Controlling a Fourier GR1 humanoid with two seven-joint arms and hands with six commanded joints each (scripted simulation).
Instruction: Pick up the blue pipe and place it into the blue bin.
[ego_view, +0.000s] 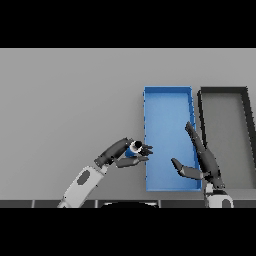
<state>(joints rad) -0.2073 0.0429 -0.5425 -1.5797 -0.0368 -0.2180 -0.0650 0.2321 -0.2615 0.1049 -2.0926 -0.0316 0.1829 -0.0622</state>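
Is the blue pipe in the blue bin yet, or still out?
Out. The blue pipe is held in the left hand, just left of the blue bin's left wall, not inside.

A matt grey bench (70, 100) carries a smooth blue bin (167, 92) of plastic look and, beside it, a dull dark tray (222, 90); dark fingers (144, 150) look matt.

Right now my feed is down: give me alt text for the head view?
The left hand holds the blue pipe at the left edge of the blue bin, not yet inside it. The right hand is open over the bin's right wall. A dark bin sits just right of the blue one on the grey table.
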